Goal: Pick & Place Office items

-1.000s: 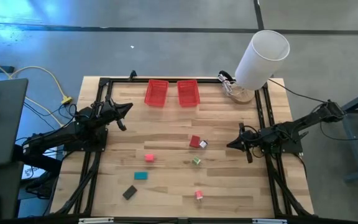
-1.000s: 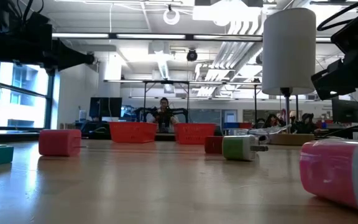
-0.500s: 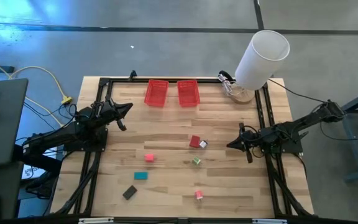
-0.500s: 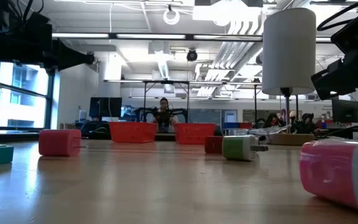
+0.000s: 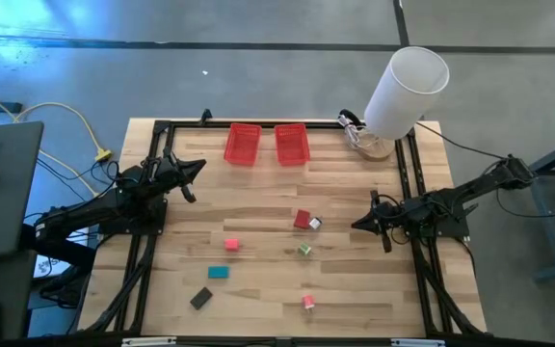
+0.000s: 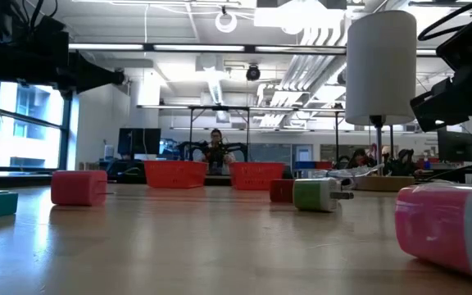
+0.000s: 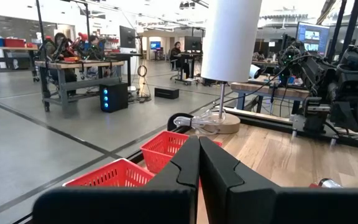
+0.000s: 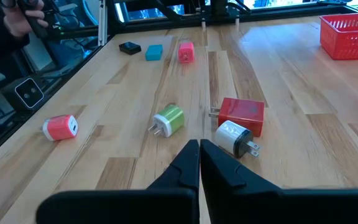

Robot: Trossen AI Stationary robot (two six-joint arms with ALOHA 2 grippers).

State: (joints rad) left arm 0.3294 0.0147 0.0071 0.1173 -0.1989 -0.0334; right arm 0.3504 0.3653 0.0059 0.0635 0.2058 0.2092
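Several small office items lie on the wooden table [image 5: 258, 289]: a red block [image 5: 302, 220] [image 8: 241, 115] with a silvery plug [image 5: 315, 224] [image 8: 235, 138] beside it, a green piece [image 5: 303, 250] [image 8: 169, 119], a pink block [image 5: 231, 245], a teal block [image 5: 219, 272], a dark grey block [image 5: 200, 298] and a pink-red piece [image 5: 308, 303] [image 8: 59, 127]. My left gripper [image 5: 200, 166] [image 7: 199, 140] hovers shut at the table's left side, pointing toward the baskets. At the right side my right gripper [image 5: 355, 225] [image 8: 199, 144] is shut too, aimed at the red block and the plug. Neither holds anything.
Two red mesh baskets [image 5: 242, 144] [image 5: 292, 144] stand side by side at the far edge. A big white cylinder [image 5: 408, 89] on a stand rises at the far right corner. Black frame rails [image 5: 412, 183] run along both sides. People sit in the room behind.
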